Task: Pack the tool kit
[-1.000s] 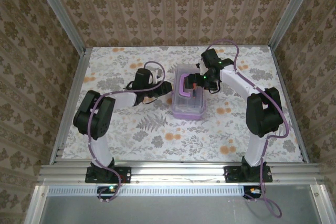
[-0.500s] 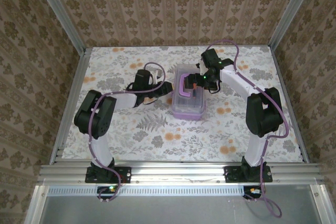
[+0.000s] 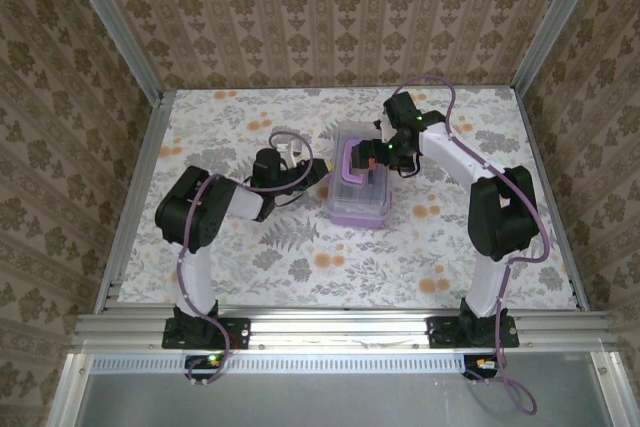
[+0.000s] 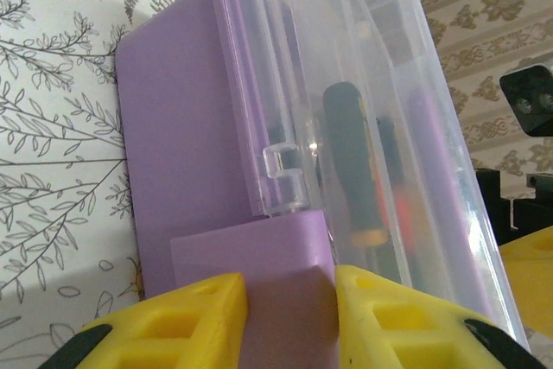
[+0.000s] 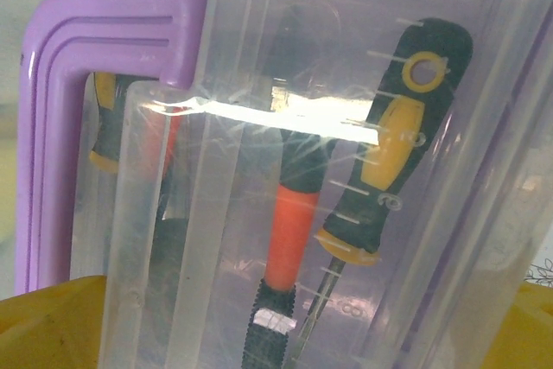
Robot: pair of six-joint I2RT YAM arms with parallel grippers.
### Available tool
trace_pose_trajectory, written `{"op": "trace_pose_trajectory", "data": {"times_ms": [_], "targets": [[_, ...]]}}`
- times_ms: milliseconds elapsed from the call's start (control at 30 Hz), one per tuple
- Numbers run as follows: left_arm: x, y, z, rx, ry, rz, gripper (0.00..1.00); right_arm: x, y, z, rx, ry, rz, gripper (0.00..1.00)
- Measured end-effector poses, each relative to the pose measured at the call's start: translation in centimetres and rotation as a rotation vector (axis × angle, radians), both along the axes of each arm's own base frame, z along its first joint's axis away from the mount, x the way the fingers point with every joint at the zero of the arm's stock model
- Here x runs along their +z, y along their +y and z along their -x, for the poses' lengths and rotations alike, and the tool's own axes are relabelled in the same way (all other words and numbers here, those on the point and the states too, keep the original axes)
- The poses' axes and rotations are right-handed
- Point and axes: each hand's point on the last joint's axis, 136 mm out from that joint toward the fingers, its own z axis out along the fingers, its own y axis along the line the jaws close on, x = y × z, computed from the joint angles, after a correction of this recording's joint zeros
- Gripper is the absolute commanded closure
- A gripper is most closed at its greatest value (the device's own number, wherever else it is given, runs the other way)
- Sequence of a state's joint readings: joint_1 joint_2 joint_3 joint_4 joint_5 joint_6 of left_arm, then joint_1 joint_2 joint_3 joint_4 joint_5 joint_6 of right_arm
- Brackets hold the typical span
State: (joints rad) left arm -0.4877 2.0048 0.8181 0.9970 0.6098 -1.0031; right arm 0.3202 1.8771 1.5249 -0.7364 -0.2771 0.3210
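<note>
Robot lab test cell, aluminium frame [image 3: 340,327], damask wallpaper panels [image 3: 330,17], floral tabletop [image 3: 300,257]

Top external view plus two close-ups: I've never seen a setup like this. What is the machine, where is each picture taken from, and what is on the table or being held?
These are two robot arms bolted at the near edge of a flowered table. The overhead picture looks down from behind them. The left tool is at the left side of a purple box with a clear lid, and the right tool is at its upper right.

The other two pictures come from cameras on the wrists. The left wrist view shows yellow fingers flanking a purple tab on the box's side. The right wrist view looks through the lid at a black-and-yellow screwdriver and an orange-handled implement, next to the purple handle. I cannot tell whether either tool is actually gripping.
</note>
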Motion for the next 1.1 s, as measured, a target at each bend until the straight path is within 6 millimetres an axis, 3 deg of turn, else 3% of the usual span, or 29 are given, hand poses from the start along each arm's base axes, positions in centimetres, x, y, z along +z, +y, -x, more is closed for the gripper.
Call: {"op": "trace_pose_trajectory", "data": {"times_ms": [367,633,700,733,833,933,1000,1100], "targets": [[-0.1,-0.2,-0.2,0.021,-0.020,0.103,0.68,0.0,0.0,-0.1,-0.002,0.014,0.004,0.00],[0.1,0.1,-0.1,0.039,-0.021,0.081,0.66,0.1,-0.2,-0.2,-0.006,0.017,0.015,0.00],[0.3,0.4,0.2,0.036,-0.020,0.014,0.51,0.5,-0.7,-0.4,-0.014,0.006,0.013,0.00],[0.1,0.7,0.3,0.040,-0.011,-0.043,0.01,0.9,-1.1,-0.5,-0.018,-0.005,0.011,0.00],[0.7,1.9,-0.1,0.054,-0.008,-0.241,0.00,3.2,-3.7,-0.7,-0.058,-0.072,0.001,0.00],[4.7,3.6,-1.4,0.088,-0.098,-0.400,0.00,7.4,-8.5,-0.7,-0.143,-0.209,-0.005,0.00],[8.3,6.0,-2.2,0.149,-0.184,-0.458,0.00,10.2,-11.9,-0.2,-0.205,-0.330,0.010,0.00],[12.2,12.8,-2.6,0.333,-0.292,-0.536,0.00,12.8,-15.3,1.9,-0.268,-0.538,0.075,0.00]]}}
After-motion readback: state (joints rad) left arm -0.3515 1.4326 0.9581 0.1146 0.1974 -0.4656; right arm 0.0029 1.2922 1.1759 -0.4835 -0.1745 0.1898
